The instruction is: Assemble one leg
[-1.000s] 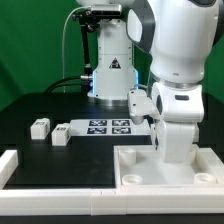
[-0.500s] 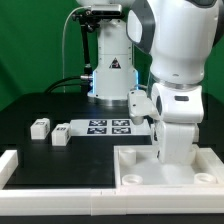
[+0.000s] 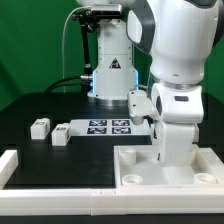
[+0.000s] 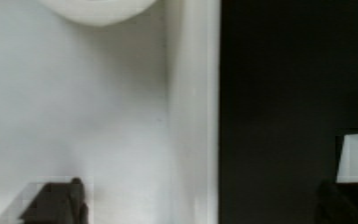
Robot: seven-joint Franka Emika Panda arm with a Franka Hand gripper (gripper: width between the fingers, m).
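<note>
**Q:** Which step are you on?

**A:** By my reading, the groundwork. My end effector is down over the tray, at its far rim, on the exterior view's right, and not at any leg. No leg has been picked up or fitted yet.

**Q:** Spread or pinching?

**A:** Spread, with nothing pinched. In the wrist view one dark fingertip sits over the tray's white floor. The other barely shows against the black surface. The tray's raised rim runs between them, and a corner hole shows beyond.

**Q:** What does the next move call for?

**A:** I think I either press together on that rim to set the tray in place, or lift off. After that I must rise clear of the wall, move back toward my base and come down squarely over a small block.

**Q:** Where is the leg?

**A:** The nearest leg lies on the surface just beside the marker board, on its right in the exterior view. Another lies further left, well apart from my end effector, with the marker board between.
</note>
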